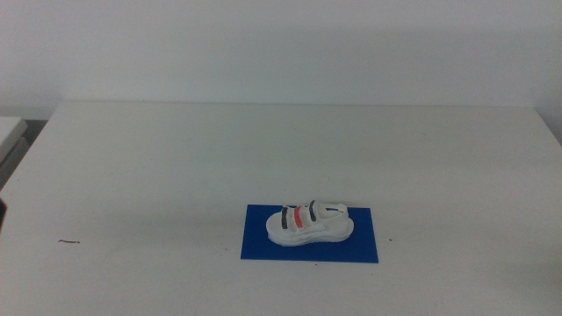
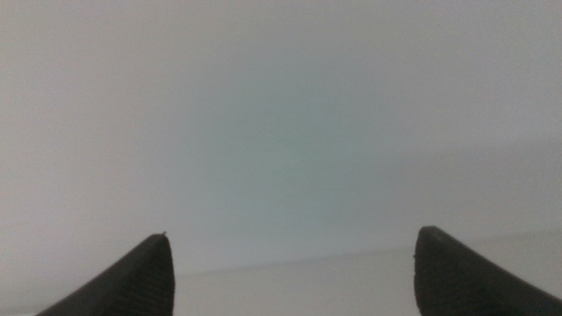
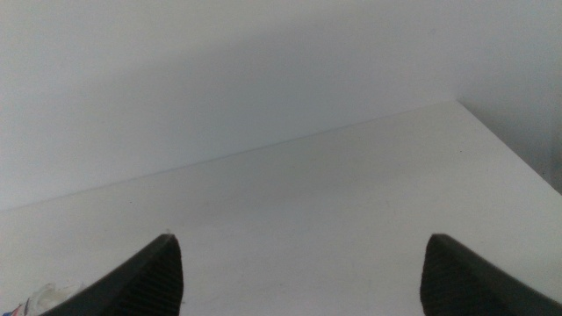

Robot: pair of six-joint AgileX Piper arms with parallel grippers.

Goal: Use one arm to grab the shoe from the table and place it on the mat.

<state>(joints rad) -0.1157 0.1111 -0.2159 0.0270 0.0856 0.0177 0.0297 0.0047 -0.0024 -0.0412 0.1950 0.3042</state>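
In the middle view you are looking at the shoe point(image 1: 310, 225) lying on its sole on the mat point(image 1: 257, 244), inside the mat's edges with blue showing all round it, toe end toward the mat's left short edge; the mat itself is sitting on the table point(image 1: 158, 167), nearer the front edge than the back, and no arm is showing anywhere near the mat, so to my eye the placing is already looking finished. A small dark mark point(image 1: 68, 241) is lying on the tabletop well to the left of the mat. In the left wrist view the left gripper point(image 2: 290, 276) is holding its jaws wide apart with nothing between them, facing a blank pale wall and a strip of tabletop, the mat nowhere in sight. In the right wrist view the right gripper point(image 3: 303, 276) is likewise standing wide open and empty, looking across bare tabletop toward the far edge; a white scrap with a touch of red beside one jaw may be the shoe, but it is too small to be sure. What could be going wrong from here: if you are sending either arm back toward the mat, an open jaw could be nudging the shoe off it or dragging the thin mat along.
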